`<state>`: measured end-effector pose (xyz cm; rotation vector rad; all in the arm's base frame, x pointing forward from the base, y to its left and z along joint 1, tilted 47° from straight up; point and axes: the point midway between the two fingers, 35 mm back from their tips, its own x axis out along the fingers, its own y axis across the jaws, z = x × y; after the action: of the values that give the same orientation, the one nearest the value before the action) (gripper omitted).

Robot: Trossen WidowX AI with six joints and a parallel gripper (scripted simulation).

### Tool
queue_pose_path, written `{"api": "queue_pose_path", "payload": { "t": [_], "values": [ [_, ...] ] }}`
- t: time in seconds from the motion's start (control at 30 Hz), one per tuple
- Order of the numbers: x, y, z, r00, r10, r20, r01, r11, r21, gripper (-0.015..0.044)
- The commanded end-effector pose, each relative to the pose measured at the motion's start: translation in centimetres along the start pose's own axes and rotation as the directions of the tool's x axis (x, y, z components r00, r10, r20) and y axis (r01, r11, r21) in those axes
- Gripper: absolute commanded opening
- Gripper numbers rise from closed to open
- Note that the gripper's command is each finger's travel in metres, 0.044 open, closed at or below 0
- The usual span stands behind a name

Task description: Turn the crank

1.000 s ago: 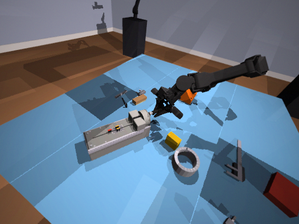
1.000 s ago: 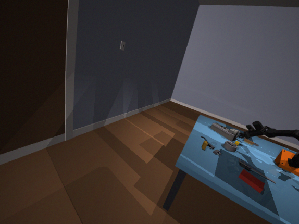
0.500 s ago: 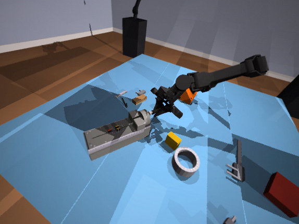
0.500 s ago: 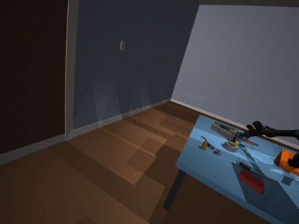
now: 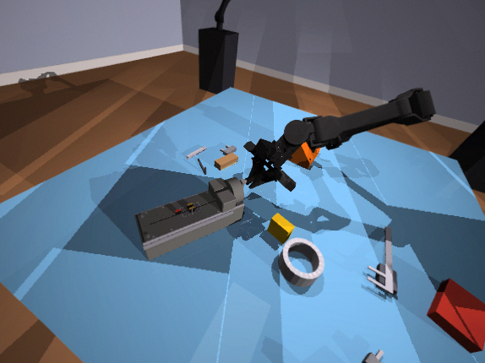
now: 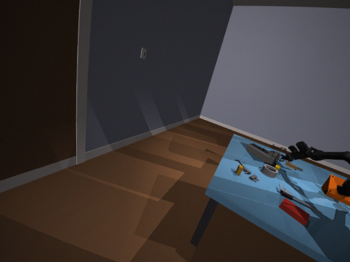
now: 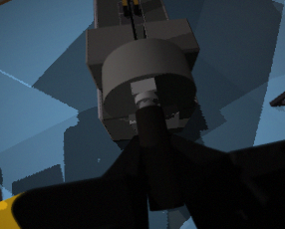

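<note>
The grey machine lies on the blue table, its round crank hub facing my arm. My gripper is shut on the dark crank handle, which stands out from the hub in the wrist view. The red pointer sits in the slot on the machine's top, a short gap from the two brass zero marks, on the side away from the crank. It is not level with them. The pointer is out of the wrist view.
A yellow block and a grey ring lie near the crank end. A tan block lies behind it. An orange box, a long grey tool and a red block lie farther off.
</note>
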<state>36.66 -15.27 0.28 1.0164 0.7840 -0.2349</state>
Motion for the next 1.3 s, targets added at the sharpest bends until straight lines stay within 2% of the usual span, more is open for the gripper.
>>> {"api": "queue_pose_path", "payload": {
  "t": [0.0, 1.27],
  "values": [
    [-0.15, -0.92, 0.09, 1.000, -0.022, 0.007, 0.021, 1.000, 0.014, 0.0000],
    [0.09, -1.90, -0.14, 1.000, -0.022, 0.007, 0.022, 1.000, 0.014, 0.0000]
  ]
}}
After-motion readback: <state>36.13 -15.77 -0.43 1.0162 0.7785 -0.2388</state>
